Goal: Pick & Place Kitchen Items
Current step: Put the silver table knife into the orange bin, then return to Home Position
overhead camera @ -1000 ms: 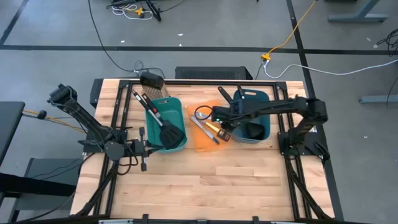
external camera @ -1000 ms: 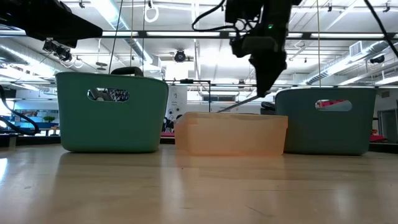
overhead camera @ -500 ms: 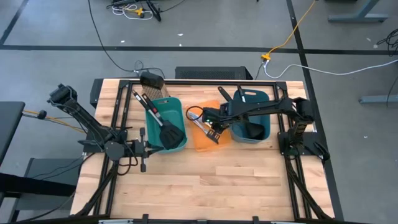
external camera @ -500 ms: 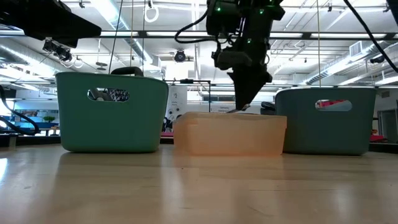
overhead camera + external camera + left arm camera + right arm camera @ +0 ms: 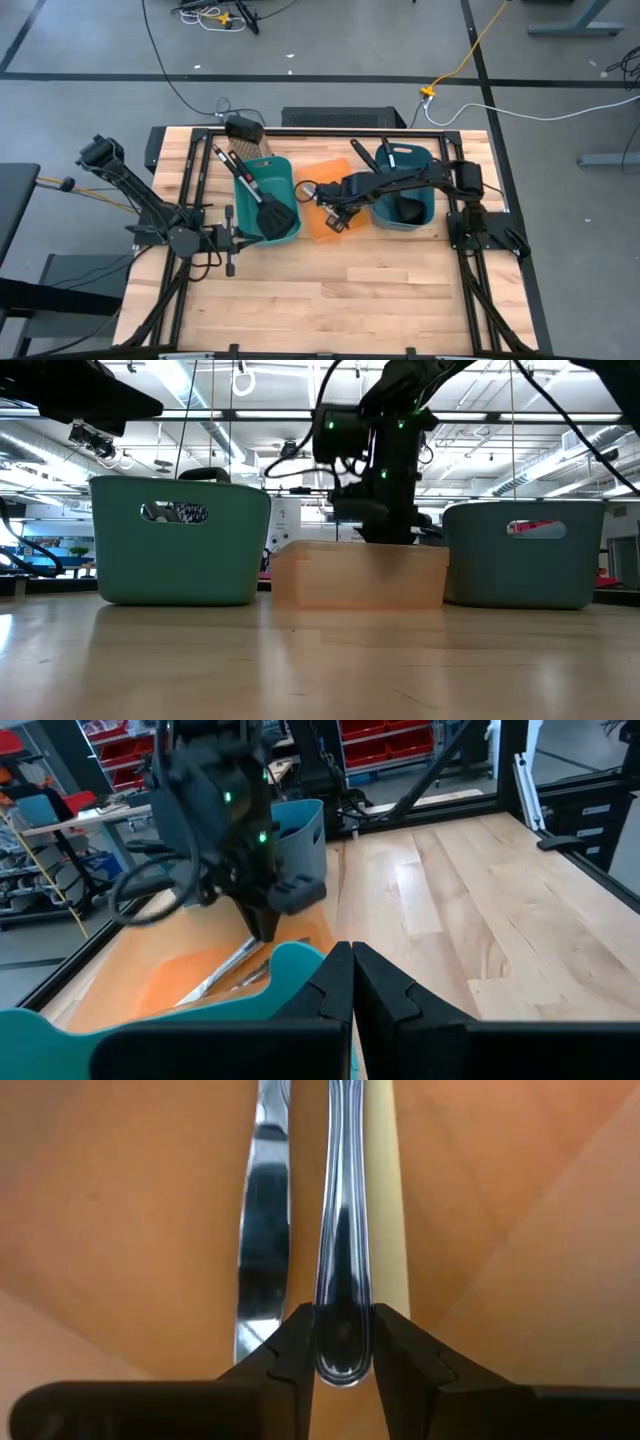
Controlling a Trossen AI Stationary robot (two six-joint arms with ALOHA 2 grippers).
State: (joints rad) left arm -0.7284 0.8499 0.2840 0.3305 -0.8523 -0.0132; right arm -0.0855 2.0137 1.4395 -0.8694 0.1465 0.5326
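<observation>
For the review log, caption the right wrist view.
Right tool shut on a silver table knife inside the orange bin, beside a second knife.

Black spatula and another long-handled tool leaning in the teal bin left of centre, black ladle [image 5: 400,206] in the bin right of centre, silver knife handle [image 5: 344,1240] lying mid-frame between silver blade [image 5: 262,1230] and pale yellow handle [image 5: 386,1200]

One camera hangs overhead, looking straight down on the whole bench [image 5: 330,310]. Another sits at bench level, facing across into the room. Each wrist camera looks forward past its own jaws, the right one very close. All four share the orange bin [image 5: 318,225].
</observation>
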